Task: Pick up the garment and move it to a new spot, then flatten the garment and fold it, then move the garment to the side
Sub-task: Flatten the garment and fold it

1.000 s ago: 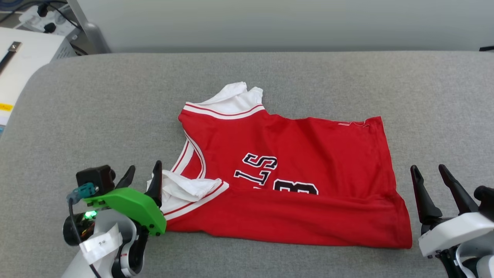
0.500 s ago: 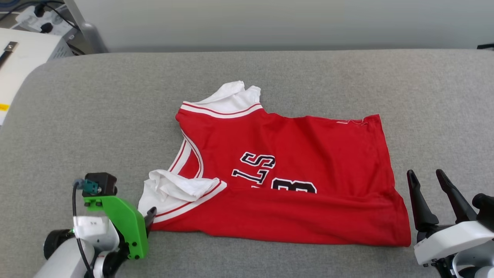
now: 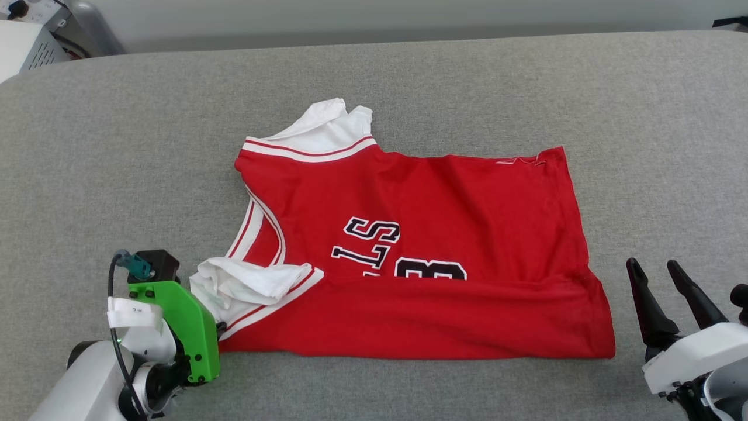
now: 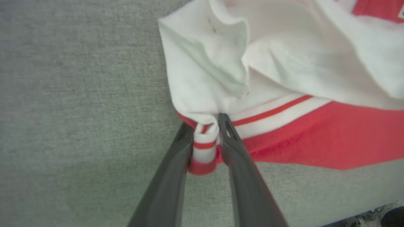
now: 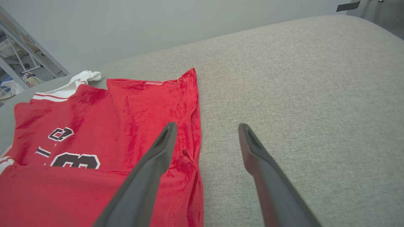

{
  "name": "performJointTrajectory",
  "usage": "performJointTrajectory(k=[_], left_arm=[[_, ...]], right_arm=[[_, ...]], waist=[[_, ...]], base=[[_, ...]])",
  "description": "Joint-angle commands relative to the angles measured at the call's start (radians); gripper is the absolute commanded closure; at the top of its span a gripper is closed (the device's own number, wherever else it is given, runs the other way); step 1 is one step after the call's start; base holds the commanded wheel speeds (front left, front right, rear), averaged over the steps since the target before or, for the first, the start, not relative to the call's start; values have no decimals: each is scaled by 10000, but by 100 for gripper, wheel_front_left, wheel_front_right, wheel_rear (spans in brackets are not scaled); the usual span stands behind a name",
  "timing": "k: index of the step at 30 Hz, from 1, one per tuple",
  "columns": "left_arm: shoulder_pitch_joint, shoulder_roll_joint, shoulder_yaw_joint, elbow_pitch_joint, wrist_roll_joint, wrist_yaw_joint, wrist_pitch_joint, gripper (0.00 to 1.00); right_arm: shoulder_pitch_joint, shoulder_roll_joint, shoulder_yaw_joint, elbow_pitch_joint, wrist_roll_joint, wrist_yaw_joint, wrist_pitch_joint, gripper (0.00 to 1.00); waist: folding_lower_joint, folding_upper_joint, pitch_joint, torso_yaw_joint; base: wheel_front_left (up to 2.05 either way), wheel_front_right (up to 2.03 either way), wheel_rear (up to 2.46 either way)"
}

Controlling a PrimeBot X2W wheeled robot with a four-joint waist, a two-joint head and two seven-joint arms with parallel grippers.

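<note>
The garment (image 3: 421,222), a red top with white sleeve parts and black lettering, lies partly folded on the grey cushioned surface (image 3: 117,146). Its near edge is doubled over. In the left wrist view my left gripper (image 4: 205,121) is shut on the red-and-white striped trim (image 4: 205,145) at the garment's near left corner, just under the crumpled white sleeve (image 4: 221,63). In the head view a green wrist mount (image 3: 187,327) covers those fingers. My right gripper (image 3: 651,264) stands open to the right of the garment's hem, apart from the cloth (image 5: 94,126), with nothing between its fingers (image 5: 157,151).
A white equipment box (image 3: 23,44) sits beyond the surface's far left corner, with a pale wall behind. A metal frame (image 5: 19,47) stands off the surface's far side in the right wrist view. Bare grey surface (image 5: 300,94) stretches right of the garment.
My left gripper dropped from open beside the white sleeve to the garment's near left corner and shut on the trim. The head camera has tilted, shifting the whole picture. The right gripper stays open.
</note>
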Motion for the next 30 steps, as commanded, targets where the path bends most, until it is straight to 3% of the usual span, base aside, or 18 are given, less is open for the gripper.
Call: performJointTrajectory(k=[1, 8, 12, 13, 22, 23, 24, 30], left_arm=[[303, -504, -398, 293, -89, -82, -42, 100], [674, -398, -67, -381, 170, 135, -1097, 100], [1092, -265, 114, -1209, 266, 405, -1465, 100], [1379, -168, 117, -2047, 371, 618, -1549, 100], [1318, -357, 21, -2445, 446, 701, -1709, 100], [1307, -390, 27, -2440, 448, 709, -1757, 100], [1296, -419, 35, -2437, 456, 712, -1815, 100], [1562, -417, 114, -2398, 398, 720, -2061, 100]], right_arm=[[-176, -184, -106, 64, 199, -80, 321, 0], [-82, -1112, 122, 154, 898, -80, 3089, 0], [-49, -1483, 608, 311, 1316, -80, 4380, 0], [-359, -1700, 1143, 845, 1683, -80, 5178, 0], [-712, -1706, 2422, 2054, 2327, -80, 6126, 0], [-731, -1721, 2511, 2155, 2349, -80, 6190, 34], [-762, -1720, 2562, 2218, 2423, -80, 6187, 98], [-945, -1855, 2471, 2354, 2600, -80, 5950, 100]], waist=[[0, -1, -69, 21], [0, -1, -570, 155], [0, -1, -710, 342], [0, -1, -552, 616], [0, -1, -96, 914], [0, -1, -75, 925], [0, -1, -62, 933], [0, -1, -621, 826]], base=[[0, 0, 0], [0, 0, 0], [0, 0, 0], [0, 0, 0], [0, 0, 0], [0, 0, 0], [0, 0, 0], [0, 0, 0]])
